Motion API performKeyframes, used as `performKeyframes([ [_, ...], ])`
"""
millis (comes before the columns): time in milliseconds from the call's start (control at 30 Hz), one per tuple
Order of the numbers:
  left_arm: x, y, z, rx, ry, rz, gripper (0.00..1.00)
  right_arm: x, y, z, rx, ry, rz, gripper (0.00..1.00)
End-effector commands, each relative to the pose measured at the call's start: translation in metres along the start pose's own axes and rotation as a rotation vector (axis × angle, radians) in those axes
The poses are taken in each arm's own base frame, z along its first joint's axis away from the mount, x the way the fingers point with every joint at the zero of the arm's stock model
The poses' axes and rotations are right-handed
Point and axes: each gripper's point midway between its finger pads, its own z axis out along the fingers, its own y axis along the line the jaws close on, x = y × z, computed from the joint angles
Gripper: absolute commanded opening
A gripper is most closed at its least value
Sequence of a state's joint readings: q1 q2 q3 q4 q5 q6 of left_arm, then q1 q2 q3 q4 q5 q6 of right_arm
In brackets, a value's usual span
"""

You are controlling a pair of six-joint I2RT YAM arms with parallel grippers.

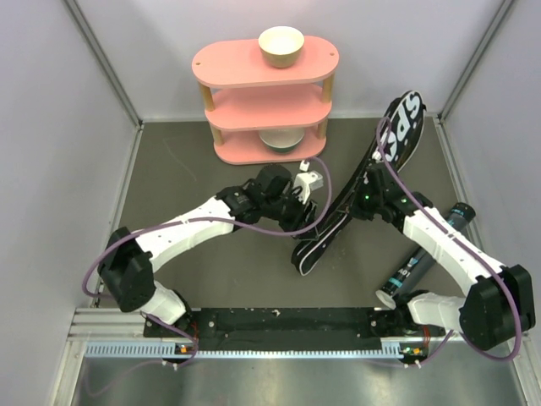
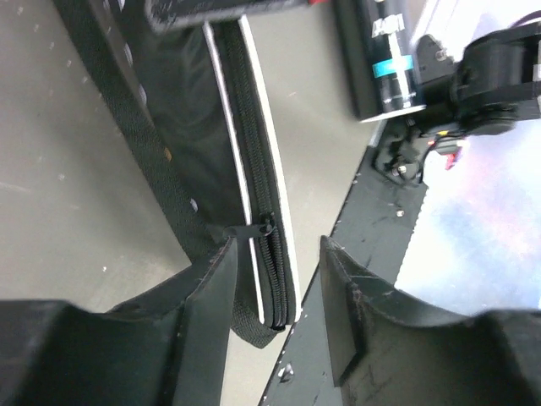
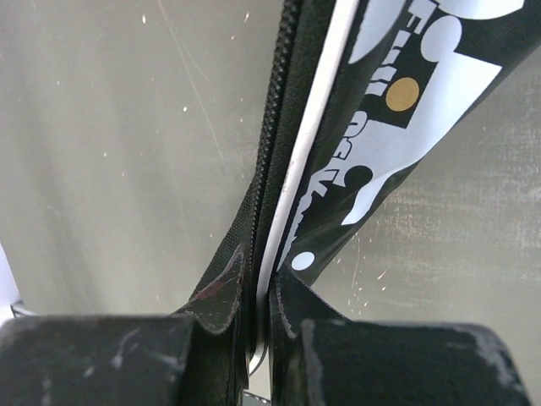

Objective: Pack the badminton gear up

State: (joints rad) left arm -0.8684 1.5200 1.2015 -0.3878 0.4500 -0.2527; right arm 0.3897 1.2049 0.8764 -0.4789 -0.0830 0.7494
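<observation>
The long black bag lettered SPORT (image 1: 372, 173) lies diagonally on the table. My right gripper (image 1: 365, 203) is shut on its zippered edge and white piping, as the right wrist view shows (image 3: 258, 296). My left gripper (image 1: 311, 216) is open over the bag's narrow near end (image 2: 270, 279). The bag's zipper pull (image 2: 252, 229) sits at the tip of one finger (image 2: 215, 292). The black tube (image 1: 425, 252) lies at the right, and also shows in the left wrist view (image 2: 385, 59). No rackets or shuttlecocks are in view.
A pink three-tier shelf (image 1: 264, 106) stands at the back with a cream bowl (image 1: 281, 45) on top and another on its lowest tier. Grey walls close in the table on the left, the back and the right. The arms' base rail (image 1: 279, 326) runs along the near edge.
</observation>
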Motion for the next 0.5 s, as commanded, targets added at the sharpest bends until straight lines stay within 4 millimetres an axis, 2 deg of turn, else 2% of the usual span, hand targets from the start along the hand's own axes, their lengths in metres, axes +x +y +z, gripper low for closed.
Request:
performKeyframes([
  [0,-0.025,-0.037,-0.020,0.253,-0.086,0.208,0.39,-0.021,0.033,-0.016,-0.169,-0.079,-0.135,0.00],
  [100,-0.018,-0.045,-0.020,0.373,-0.055,0.280,0.37,-0.018,0.032,-0.017,-0.189,-0.064,-0.168,0.00],
  [167,-0.018,-0.043,-0.016,0.431,-0.068,0.315,0.38,-0.017,0.029,-0.017,-0.195,-0.058,-0.176,0.00],
  [233,-0.020,-0.038,-0.011,0.433,-0.067,0.355,0.40,-0.014,0.028,-0.019,-0.210,-0.049,-0.191,0.00],
  [467,-0.009,-0.025,0.008,0.442,-0.013,0.379,0.45,-0.014,0.026,-0.024,-0.249,-0.053,-0.207,0.00],
])
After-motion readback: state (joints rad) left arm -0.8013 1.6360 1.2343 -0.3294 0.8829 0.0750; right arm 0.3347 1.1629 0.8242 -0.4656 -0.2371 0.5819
